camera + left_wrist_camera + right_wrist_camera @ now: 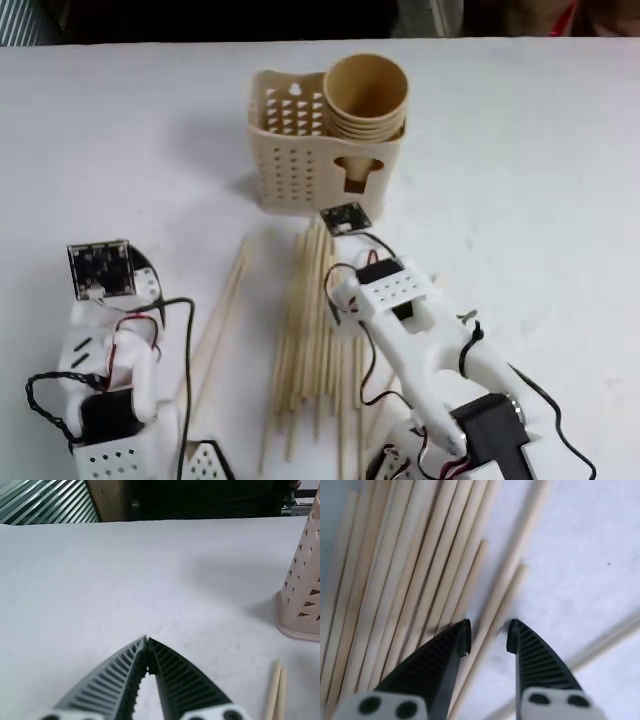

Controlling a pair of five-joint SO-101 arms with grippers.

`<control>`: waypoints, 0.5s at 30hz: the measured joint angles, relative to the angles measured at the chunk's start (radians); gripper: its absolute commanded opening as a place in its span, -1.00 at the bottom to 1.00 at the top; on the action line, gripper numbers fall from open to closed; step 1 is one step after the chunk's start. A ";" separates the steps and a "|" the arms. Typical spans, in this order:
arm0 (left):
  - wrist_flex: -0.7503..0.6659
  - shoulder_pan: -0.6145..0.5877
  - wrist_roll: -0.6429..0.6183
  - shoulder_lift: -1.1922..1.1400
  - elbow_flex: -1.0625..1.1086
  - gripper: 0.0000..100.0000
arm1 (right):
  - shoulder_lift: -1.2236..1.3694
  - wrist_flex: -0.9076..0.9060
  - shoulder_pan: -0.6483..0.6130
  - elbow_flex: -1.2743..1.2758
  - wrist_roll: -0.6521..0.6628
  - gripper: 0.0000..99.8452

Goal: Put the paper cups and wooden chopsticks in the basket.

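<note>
A cream perforated basket (295, 165) stands at the back middle of the table, with a stack of paper cups (366, 95) in its right side. Wooden chopsticks (310, 330) lie fanned out on the table in front of it. My right arm (395, 290) hangs over the pile. In its wrist view my right gripper (489, 635) is open just above the chopsticks (420, 580), with two sticks running between its fingertips. My left gripper (147, 641) is shut and holds nothing, over bare table left of the basket (302, 590).
Two loose chopsticks (222, 310) lie apart to the left of the main pile, and their ends (277, 690) lie near my left gripper. Black cables (50, 395) trail around both arm bases at the front edge. Open table spreads left and right of the basket.
</note>
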State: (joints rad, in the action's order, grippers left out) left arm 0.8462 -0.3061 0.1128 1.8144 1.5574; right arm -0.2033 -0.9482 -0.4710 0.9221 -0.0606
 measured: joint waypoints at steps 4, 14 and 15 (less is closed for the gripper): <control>0.000 0.000 0.000 0.000 0.000 -0.95 | 0.092 -0.023 0.000 -0.048 0.000 -0.92; 0.000 0.000 0.000 0.000 0.000 -0.95 | 0.169 -0.048 0.006 -0.109 0.000 -0.96; 0.000 0.000 0.000 0.000 0.000 -0.95 | 0.153 -0.057 0.006 -0.107 0.003 -0.96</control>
State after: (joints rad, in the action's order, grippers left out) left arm 0.8462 -0.3061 0.1128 1.8144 1.5574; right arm -0.0499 -1.0050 -0.4649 0.8147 -0.0575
